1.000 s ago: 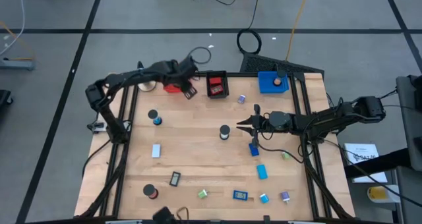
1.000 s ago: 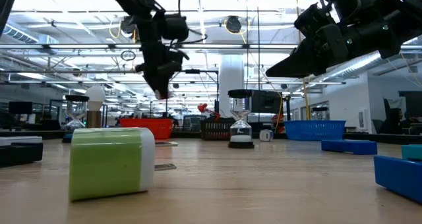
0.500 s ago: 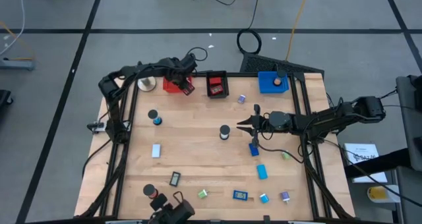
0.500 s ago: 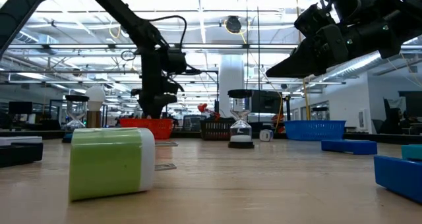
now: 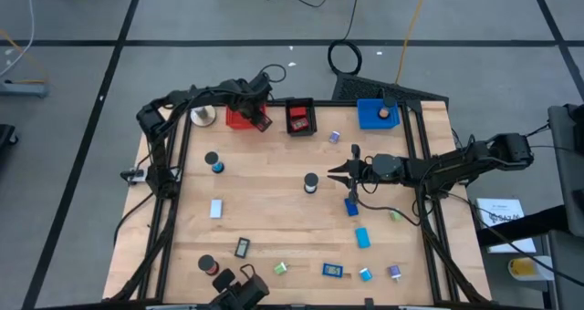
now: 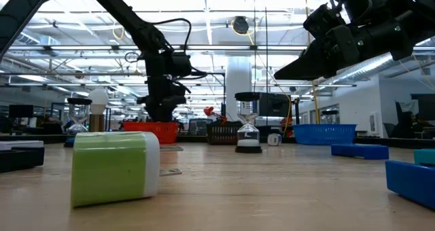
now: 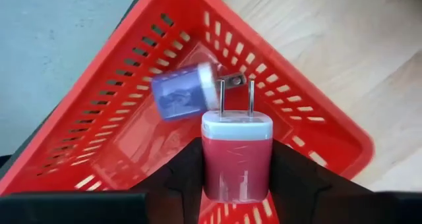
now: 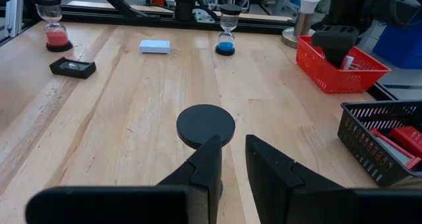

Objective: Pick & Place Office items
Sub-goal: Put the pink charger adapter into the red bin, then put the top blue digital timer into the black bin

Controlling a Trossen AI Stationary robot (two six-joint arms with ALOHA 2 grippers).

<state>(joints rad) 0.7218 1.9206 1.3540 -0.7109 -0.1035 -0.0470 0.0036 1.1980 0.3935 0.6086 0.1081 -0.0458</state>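
My left gripper (image 5: 260, 120) hangs over the red bin (image 5: 237, 118) at the table's far left, shut on a red charger (image 7: 235, 161) with a white cap and two prongs. A purple charger (image 7: 181, 95) lies on the floor of that bin. My right gripper (image 5: 339, 173) hovers level above the table's middle, narrowly open with nothing between its fingers. A black-topped hourglass (image 8: 206, 125) stands just ahead of it. More office items lie on the wood: a white-blue block (image 5: 216, 208), a black-framed rectangle (image 5: 242, 247), a green charger (image 5: 280, 268) and blue blocks (image 5: 362, 238). My left gripper pinches the charger's red body (image 7: 234, 181) between its two fingers, one on each side face. The fingers come from above, pointing steeply down into the red bin. The white cap and prongs (image 7: 235, 102) stick out beyond the fingertips toward the bin's floor.
A black bin (image 5: 299, 117) with red pieces stands right of the red bin, and a blue bin (image 5: 377, 114) at the far right. A white ball on a tan base (image 5: 202, 117) stands left of the red bin. Two more hourglasses (image 5: 214, 162) (image 5: 208, 265) stand on the table's left half.
My left gripper has sunk toward the red bin and shifted a little toward the table's far left, carrying the red charger. It has then slowed down. My right gripper has not moved.
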